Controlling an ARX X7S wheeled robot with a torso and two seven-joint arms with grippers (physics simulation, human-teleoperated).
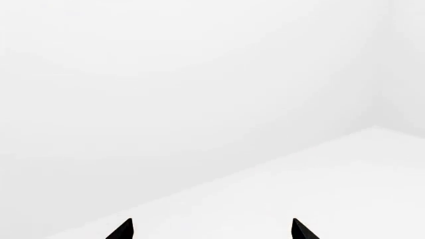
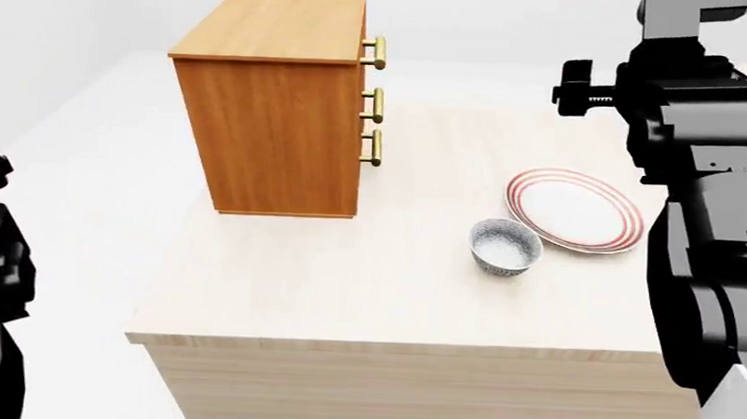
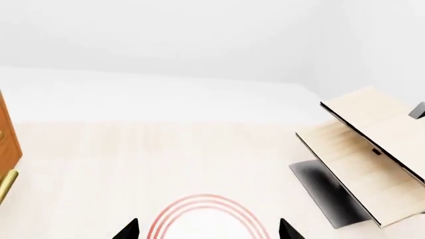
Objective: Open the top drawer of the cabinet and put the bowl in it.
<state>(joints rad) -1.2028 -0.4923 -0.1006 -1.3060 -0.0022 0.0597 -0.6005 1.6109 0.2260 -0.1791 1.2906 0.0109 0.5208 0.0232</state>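
The right gripper (image 3: 206, 230) has its jaws spread wide and empty, hanging high, with the far rim of the red-ringed plate (image 3: 206, 214) on the pale wooden table (image 3: 133, 159) showing between them. The bowl (image 2: 506, 246) sits on the table just beside that plate, touching or nearly touching its edge. The cabinet (image 2: 283, 122) stands well apart from those jaws, its top drawer (image 2: 371, 51) closed. The left gripper (image 1: 212, 230) also has wide, empty jaws, facing only white surfaces. Pale tilted boards (image 3: 365, 149) stand beyond the right jaws.
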